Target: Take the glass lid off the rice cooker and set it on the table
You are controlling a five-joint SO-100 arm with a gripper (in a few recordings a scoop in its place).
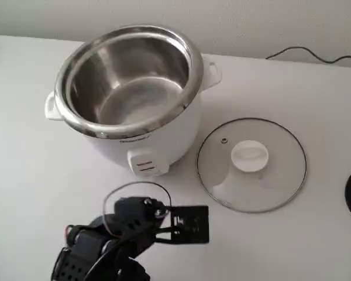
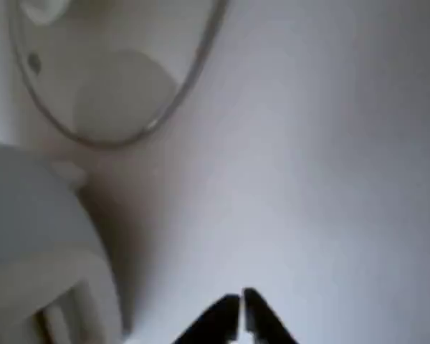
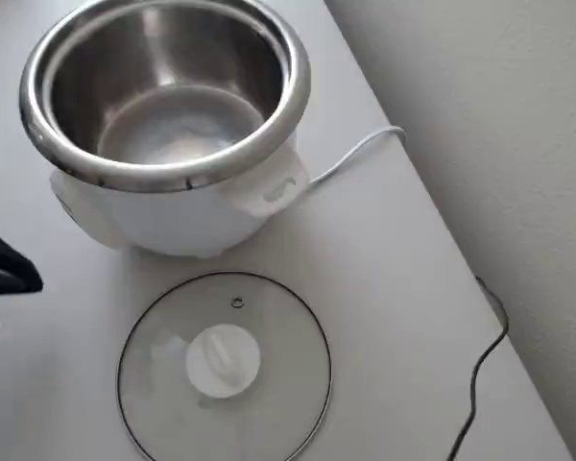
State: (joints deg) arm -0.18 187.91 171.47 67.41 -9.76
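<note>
The glass lid (image 1: 251, 164) lay flat on the white surface (image 1: 316, 93) just beside the open rice cooker (image 1: 128, 93), knob up, while the end effector (image 2: 241, 315) hung apart, fingers pressed together, empty.

The rice cooker (image 1: 141, 132) has a glossy white plastic shell and shiny brushed-metal pot; the glass lid (image 1: 251, 164) is clear, steel-rimmed; the counter (image 1: 35, 175) matt white.

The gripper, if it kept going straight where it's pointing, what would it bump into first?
Probably just the bare table. In the wrist view the shut gripper points over open white surface, with the lid and cooker off to the left. Depth is hard to judge.
</note>
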